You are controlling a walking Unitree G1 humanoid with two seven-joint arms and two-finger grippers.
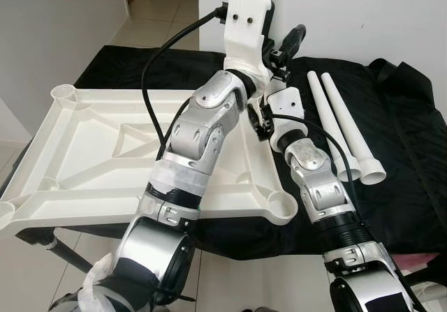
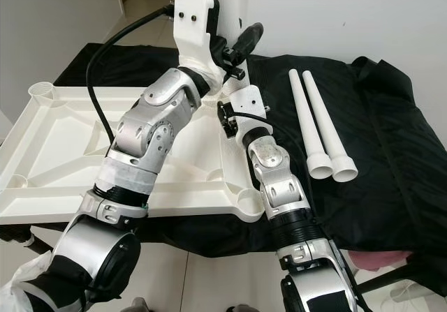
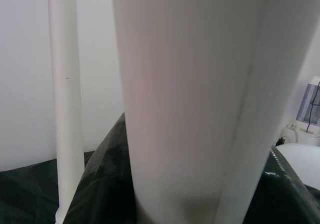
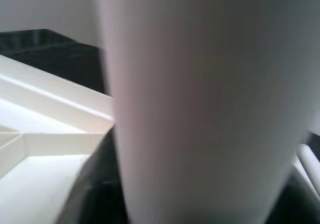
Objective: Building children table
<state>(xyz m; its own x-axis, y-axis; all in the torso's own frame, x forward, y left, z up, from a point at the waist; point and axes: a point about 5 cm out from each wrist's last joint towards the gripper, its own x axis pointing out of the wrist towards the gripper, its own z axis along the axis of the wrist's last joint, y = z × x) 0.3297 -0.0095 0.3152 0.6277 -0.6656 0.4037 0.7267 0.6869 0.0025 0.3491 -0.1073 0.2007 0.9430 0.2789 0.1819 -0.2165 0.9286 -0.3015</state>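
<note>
At the far right corner of the upturned white plastic tabletop [image 1: 84, 144], lying ribbed side up on a black cloth [image 1: 412, 151], both arms are converging on one white tapered plastic leg [image 3: 190, 98]. Both wrist views are looking straight at that leg at very close range, standing upright, long axis vertical. The left gripper [image 1: 269, 75] and right gripper [image 1: 264, 120] are sitting stacked, left above right, tight against the corner; the arm bodies are hiding the fingers, so I cannot tell how wide either is or whether either is actually clamping the leg. Likely step: seating the leg down into the corner socket, so the axis needs lining up with the socket. Two spare white tapered legs [image 1: 342, 127] are lying side by side on the cloth, just right of the right arm, flared ends toward the robot.
</note>
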